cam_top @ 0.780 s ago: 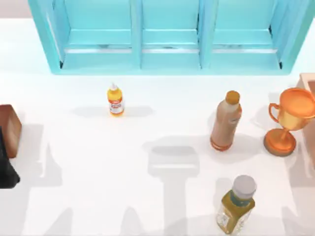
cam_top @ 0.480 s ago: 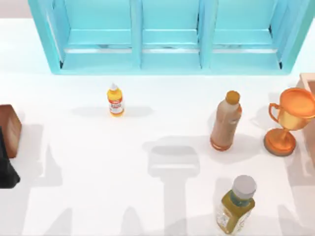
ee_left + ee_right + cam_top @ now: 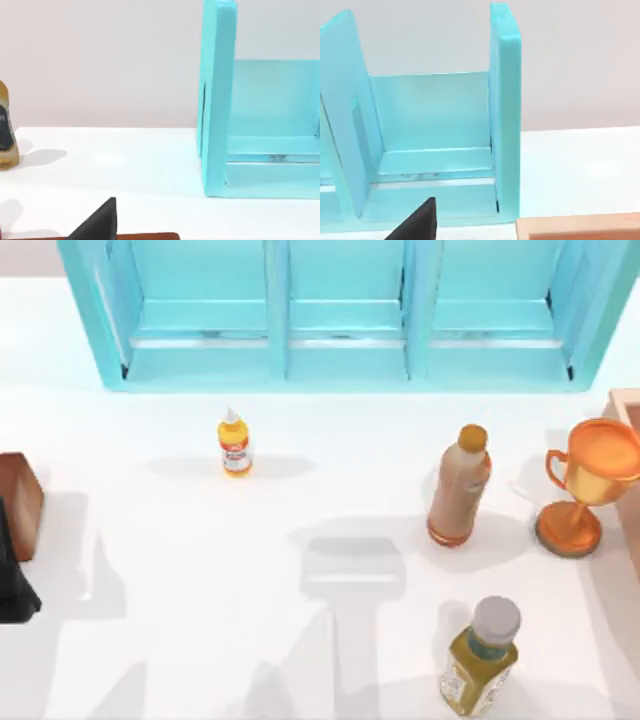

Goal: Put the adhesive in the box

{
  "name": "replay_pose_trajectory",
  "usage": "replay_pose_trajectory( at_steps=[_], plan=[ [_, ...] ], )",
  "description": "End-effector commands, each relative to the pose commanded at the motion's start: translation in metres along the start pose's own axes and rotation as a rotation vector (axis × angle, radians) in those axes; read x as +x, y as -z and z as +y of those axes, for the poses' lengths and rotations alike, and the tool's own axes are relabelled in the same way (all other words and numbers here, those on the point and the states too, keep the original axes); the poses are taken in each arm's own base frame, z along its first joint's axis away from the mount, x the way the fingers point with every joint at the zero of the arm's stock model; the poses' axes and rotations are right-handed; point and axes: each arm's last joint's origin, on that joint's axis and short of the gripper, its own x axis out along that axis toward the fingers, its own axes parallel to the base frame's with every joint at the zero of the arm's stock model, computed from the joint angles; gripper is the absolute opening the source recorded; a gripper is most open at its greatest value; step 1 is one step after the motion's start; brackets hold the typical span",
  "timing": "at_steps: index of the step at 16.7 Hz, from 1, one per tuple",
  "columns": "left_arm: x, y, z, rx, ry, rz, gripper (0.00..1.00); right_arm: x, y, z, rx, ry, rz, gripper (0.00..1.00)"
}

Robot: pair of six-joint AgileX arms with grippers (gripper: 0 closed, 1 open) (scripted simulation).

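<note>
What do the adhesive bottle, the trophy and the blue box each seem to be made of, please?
Adhesive bottle: likely soft plastic, matte yellow-orange body with white nozzle. Trophy: looks like polished copper-toned metal, judging by its sheen. Blue box: painted board, perhaps wood, with thick flat panels.

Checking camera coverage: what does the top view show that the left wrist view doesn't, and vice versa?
Top view adds: the adhesive standing before the box, the brown bottle, the trophy, the left arm parked at the left edge. Left wrist view adds: the pale wall behind the table. Shared: box, brown block, table; the wrist view's amber bottle may be the grey-capped bottle, cannot tell.
</note>
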Motion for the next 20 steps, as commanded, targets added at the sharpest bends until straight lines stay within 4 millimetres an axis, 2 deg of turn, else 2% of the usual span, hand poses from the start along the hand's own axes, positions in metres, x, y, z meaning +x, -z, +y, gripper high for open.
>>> replay_pose_trajectory(
  at_steps=[3,5,7,9,10,12,15,18,20],
  plan=[
    [0.0,0.0,0.0,0.0,0.0,0.0,1.0,0.038,-0.034,0.04,0.032,0.056,-0.026,1.0],
    [0.0,0.0,0.0,0.0,0.0,0.0,1.0,0.068,-0.049,0.077,0.063,0.093,-0.056,1.0],
    [0.0,0.0,0.0,0.0,0.0,0.0,1.0,0.098,-0.051,0.121,0.096,0.126,-0.084,1.0],
    [0.0,0.0,0.0,0.0,0.0,0.0,1.0,0.124,-0.038,0.172,0.122,0.146,-0.101,1.0],
    [0.0,0.0,0.0,0.0,0.0,0.0,1.0,0.134,-0.025,0.198,0.129,0.152,-0.104,1.0],
    [0.0,0.0,0.0,0.0,0.0,0.0,1.0,0.147,0.014,0.249,0.129,0.151,-0.1,1.0],
    [0.0,0.0,0.0,0.0,0.0,0.0,1.0,0.141,0.091,0.314,0.089,0.118,-0.073,1.0],
    [0.0,0.0,0.0,0.0,0.0,0.0,1.0,0.116,0.165,0.355,0.021,0.057,-0.041,1.0],
    [0.0,0.0,0.0,0.0,0.0,0.0,1.0,0.098,0.2,0.369,-0.023,0.015,-0.024,1.0]
  ],
)
